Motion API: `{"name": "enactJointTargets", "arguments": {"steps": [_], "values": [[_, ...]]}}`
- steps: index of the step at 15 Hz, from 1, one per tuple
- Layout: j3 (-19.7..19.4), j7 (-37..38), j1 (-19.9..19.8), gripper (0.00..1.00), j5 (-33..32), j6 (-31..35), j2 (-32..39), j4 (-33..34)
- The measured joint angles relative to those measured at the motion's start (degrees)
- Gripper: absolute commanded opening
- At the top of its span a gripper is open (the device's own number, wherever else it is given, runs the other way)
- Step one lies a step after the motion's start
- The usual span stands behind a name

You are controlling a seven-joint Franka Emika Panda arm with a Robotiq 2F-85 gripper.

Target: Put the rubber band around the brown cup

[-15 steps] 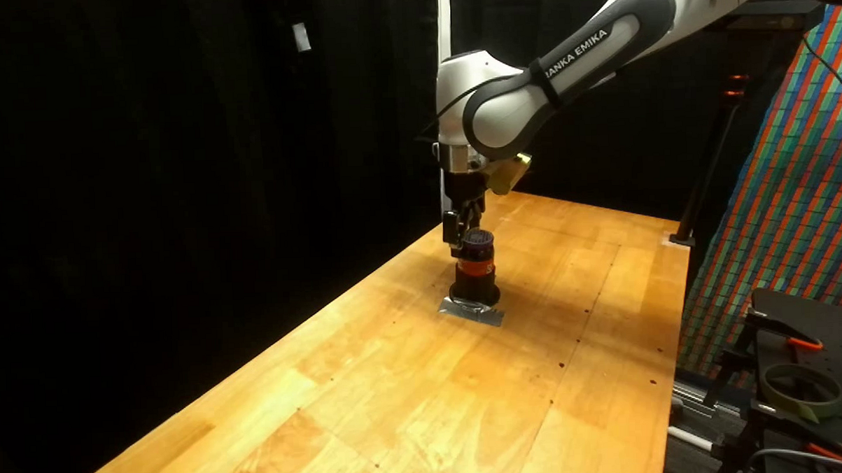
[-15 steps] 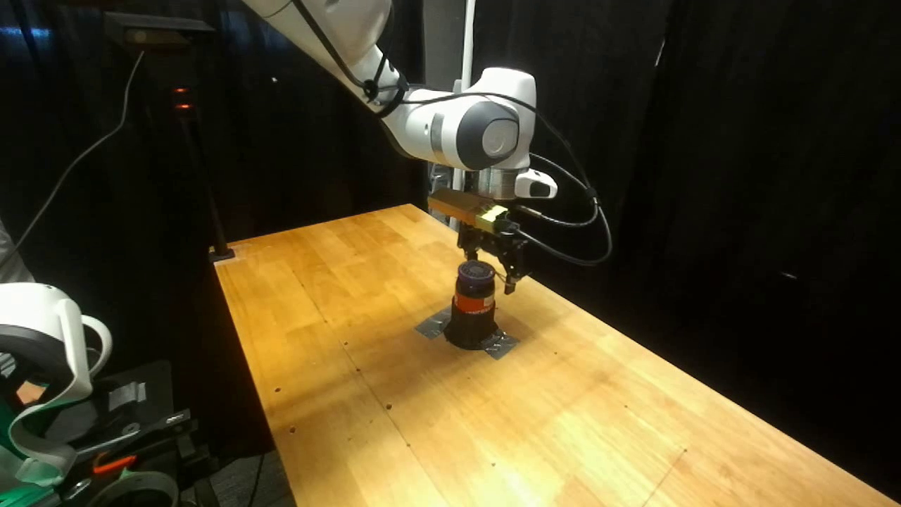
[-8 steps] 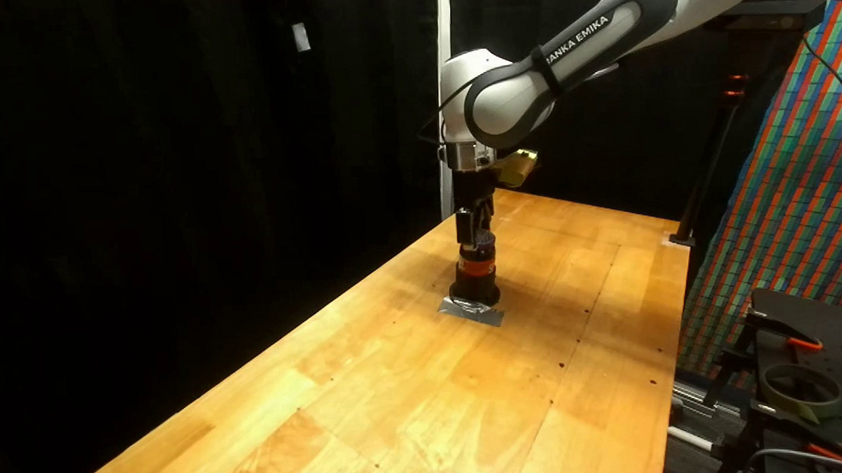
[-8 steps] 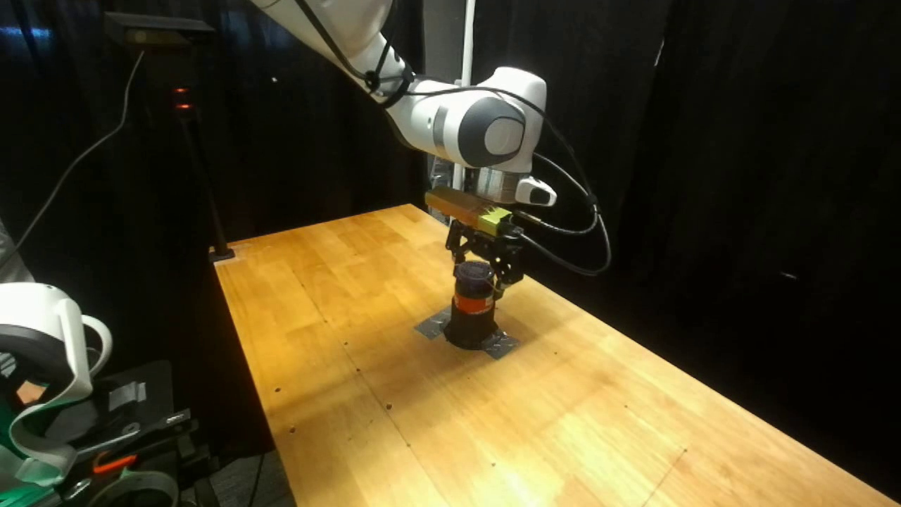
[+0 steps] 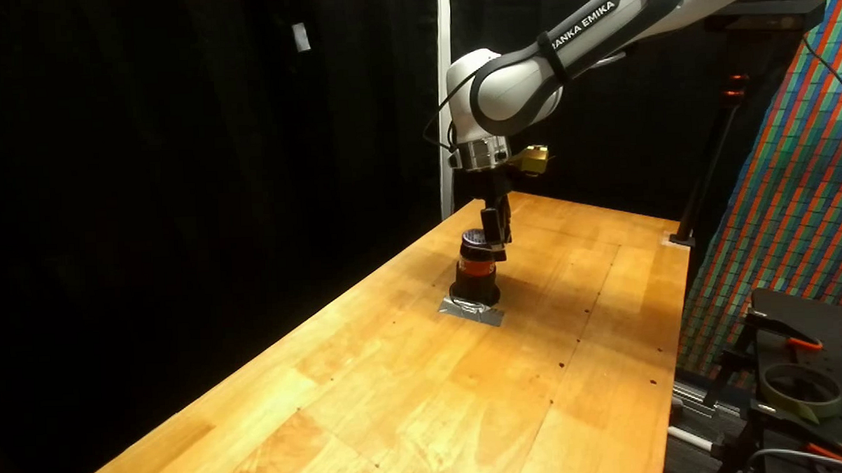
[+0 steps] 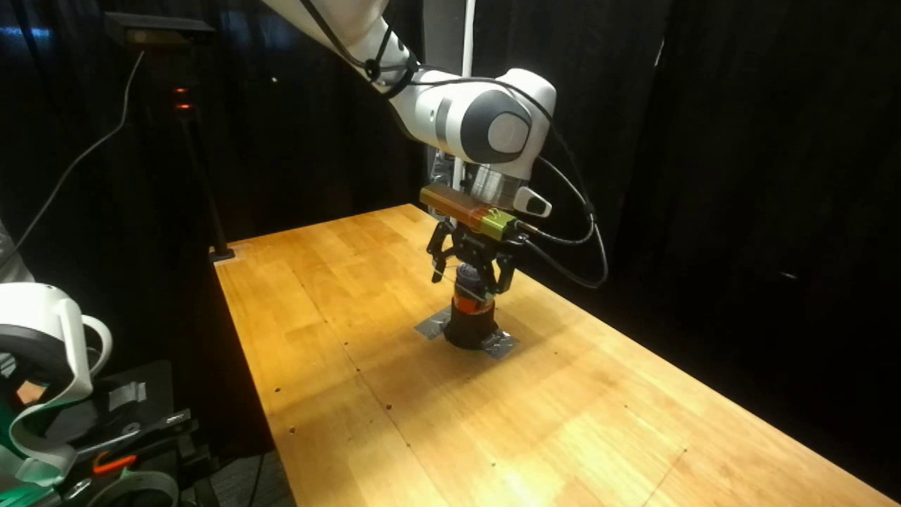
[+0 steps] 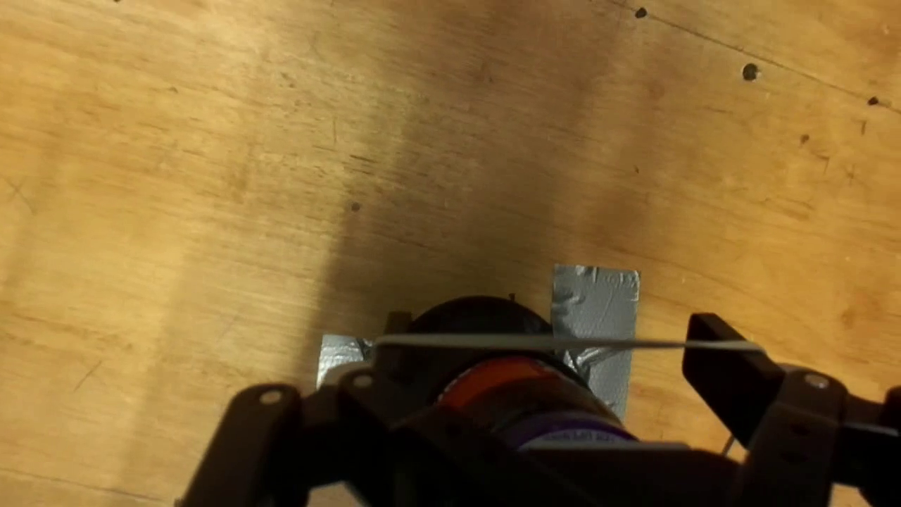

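Note:
The brown cup (image 5: 477, 267), dark with an orange stripe and purple lid, stands in a black base (image 6: 470, 332) on the table; it also shows in the wrist view (image 7: 503, 384). Its top seems to lean slightly. My gripper (image 6: 469, 282) is open, tilted, with its fingers on either side of the cup's upper part; in an exterior view the gripper (image 5: 498, 251) is at the cup's right. The pale rubber band (image 7: 493, 342) is stretched between the fingertips, and one strand crosses the cup's side. The other strand is hidden, so I cannot tell whether it encircles the cup.
Grey tape strips (image 5: 471, 312) hold the base to the wooden table (image 5: 427, 404). A dark post (image 6: 204, 190) stands at the table's corner. A cart with a tape roll (image 5: 801, 390) is beside the table. Black curtains hang behind.
The gripper has moved across the cup, rightward in an exterior view, and has tilted. Its fingers are as far apart as before, with the band still stretched. The cup's top has shifted slightly.

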Motion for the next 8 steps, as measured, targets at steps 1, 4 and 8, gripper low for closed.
{"name": "enactJointTargets", "arguments": {"steps": [1,4,8], "values": [[0.0,-0.6,-0.1,1.0,0.4,-0.2,0.0,-0.3],[0.1,-1.8,-0.6,1.0,1.6,-0.1,0.0,-1.7],[0.1,-2.1,-1.0,0.71,2.2,4.2,-0.5,-4.7]]}}
